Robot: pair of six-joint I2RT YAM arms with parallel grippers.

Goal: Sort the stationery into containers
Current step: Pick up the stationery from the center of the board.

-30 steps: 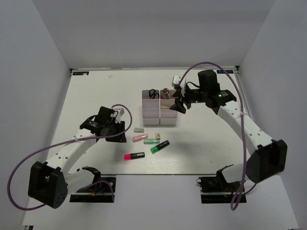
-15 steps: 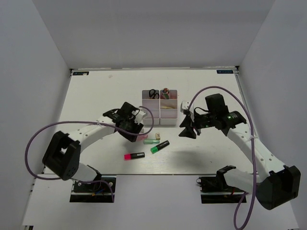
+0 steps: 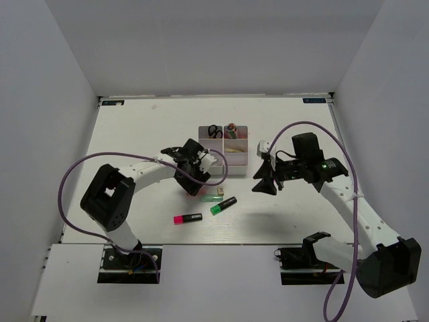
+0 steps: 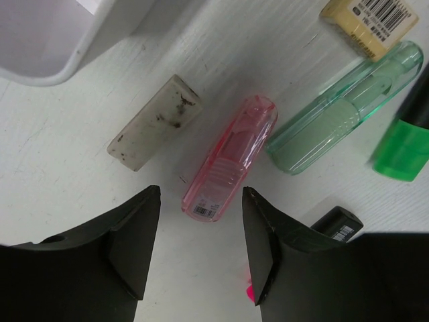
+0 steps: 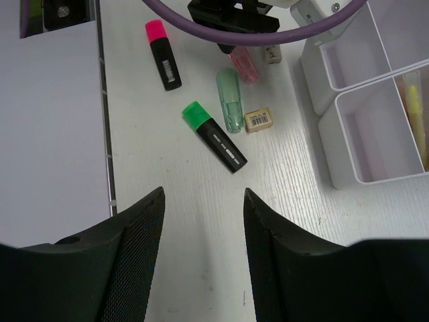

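Observation:
The containers [image 3: 234, 159] are a block of white bins at mid table, with black-handled scissors [image 3: 213, 131] and a fat pink tube [image 3: 231, 129] in the far bins. My left gripper [image 3: 192, 180] is open and empty. It hovers over a pink pastel marker [image 4: 231, 157], whose near end lies between the fingertips. Beside the marker lie a dirty eraser [image 4: 155, 122], a green pastel marker [image 4: 345, 107], a yellow eraser [image 4: 369, 23] and a green highlighter [image 3: 223, 205]. A pink highlighter [image 3: 188, 218] lies nearer. My right gripper [image 3: 263, 186] is open and empty, right of the bins.
In the right wrist view, the near bins [image 5: 375, 127] show at the right, one holding a thin yellow stick [image 5: 415, 114]. The table's near edge [image 5: 104, 168] runs along the left. White walls enclose the table on three sides.
My left gripper has moved right, from the table's left to above the pink marker. My right gripper has drawn back from the bins and come down at their right.

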